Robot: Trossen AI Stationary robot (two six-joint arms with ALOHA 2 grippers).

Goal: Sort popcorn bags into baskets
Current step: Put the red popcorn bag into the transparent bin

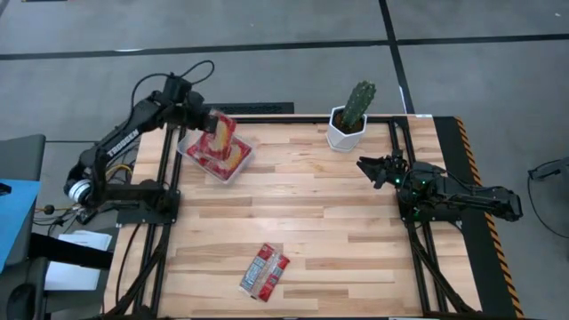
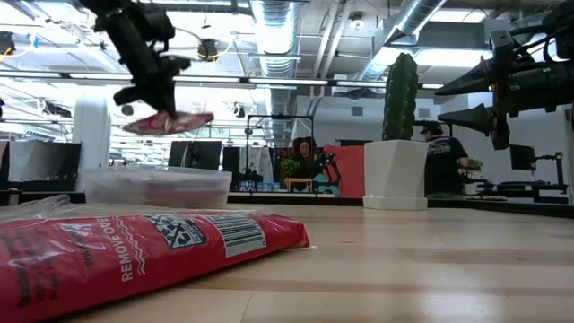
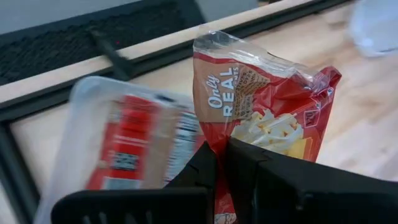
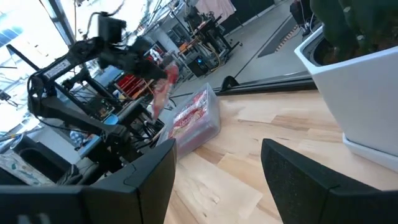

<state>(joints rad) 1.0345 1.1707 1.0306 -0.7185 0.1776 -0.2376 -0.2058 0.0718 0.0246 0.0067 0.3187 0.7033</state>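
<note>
My left gripper [image 1: 210, 124] is shut on a red popcorn bag [image 1: 223, 135] with a yellow-cream front, above the clear tray [image 1: 189, 142] at the table's far left. In the low view the bag [image 2: 170, 121] hovers over the tray [image 2: 157, 187]. The tray holds more red bags [image 3: 127, 146], lying flat. One further bag lies on the table near its near edge, filling the low view's foreground. My right gripper [image 1: 373, 167] waits open at the right side, touching nothing. My left gripper pinches the popcorn bag between its two fingers [image 3: 249, 168] by one short end [image 3: 219, 144]. The fingers come slanting down from the far left. The bag sticks out past the fingertips, nearly level, lifted clear above the tray.
A white faceted pot with a green cactus [image 1: 351, 124] stands at the far edge, right of centre, close to my right gripper. Black frame rails [image 1: 404, 240] run along the table's left and right sides. Bare wood [image 1: 320, 213] lies between tray, pot and loose bag. People show in the room behind.
</note>
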